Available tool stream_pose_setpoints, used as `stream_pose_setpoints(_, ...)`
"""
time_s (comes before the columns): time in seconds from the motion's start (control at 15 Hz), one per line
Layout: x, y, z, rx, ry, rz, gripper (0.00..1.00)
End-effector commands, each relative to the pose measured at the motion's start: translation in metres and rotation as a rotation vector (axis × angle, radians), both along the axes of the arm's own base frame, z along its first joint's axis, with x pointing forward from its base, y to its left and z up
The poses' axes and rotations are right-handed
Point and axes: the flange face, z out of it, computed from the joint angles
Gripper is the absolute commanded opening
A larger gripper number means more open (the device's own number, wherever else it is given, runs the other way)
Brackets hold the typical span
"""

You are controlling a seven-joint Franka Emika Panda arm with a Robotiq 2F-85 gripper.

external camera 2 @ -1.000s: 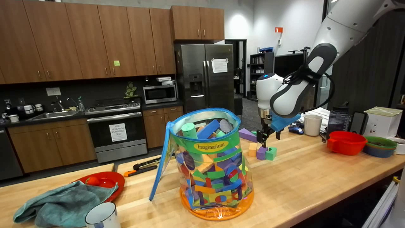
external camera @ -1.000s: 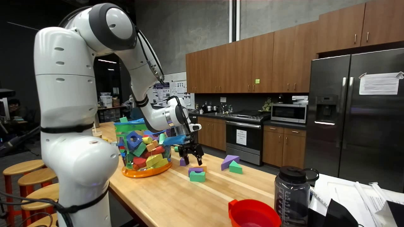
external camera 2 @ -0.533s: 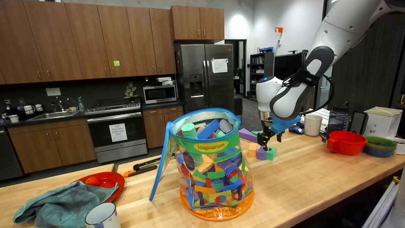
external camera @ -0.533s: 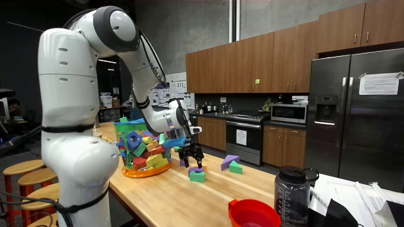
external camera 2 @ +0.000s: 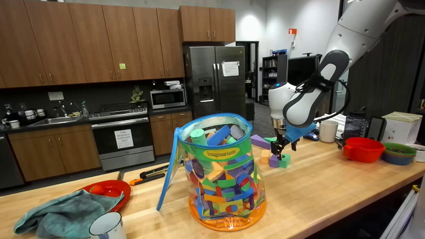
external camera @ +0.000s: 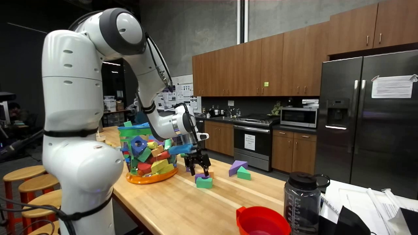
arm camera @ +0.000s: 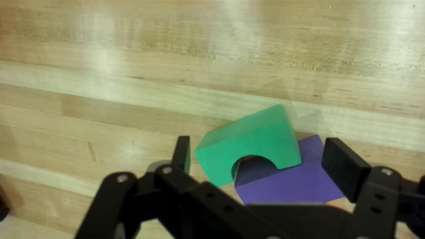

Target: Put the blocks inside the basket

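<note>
Two blocks, a green arch (arm camera: 247, 141) and a purple block (arm camera: 289, 184) near its five o'clock, lie in the wrist view beneath the claw (arm camera: 257, 154), which is spread wide and released (whether it touches either, I cannot tell). In an exterior view, an orange block (external camera 2: 265, 156) sits on the bench (external camera 2: 318, 186) at the purple one's ten o'clock; the see-through basket (external camera 2: 221, 153), full of coloured pieces (external camera 2: 218, 135), stands between eight and nine o'clock of all three.

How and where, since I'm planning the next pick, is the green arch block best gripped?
Probably by the two short ends of the green arch block, claw coming from above: those ends are flat, while its notched long side faces the adjacent purple block, seemingly leaving little room for a finger.
</note>
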Motion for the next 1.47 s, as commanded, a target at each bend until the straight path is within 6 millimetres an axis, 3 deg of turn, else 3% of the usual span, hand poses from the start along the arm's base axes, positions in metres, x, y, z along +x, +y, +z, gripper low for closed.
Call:
stream_pose_setpoints(0.0, 0.003, -0.001, -0.006, -0.021, 0.028, 0.006, 1.00)
stream_pose_setpoints(1.4, 0.031, 0.004, -0.018, -0.022, -0.082, 0.021, 1.00)
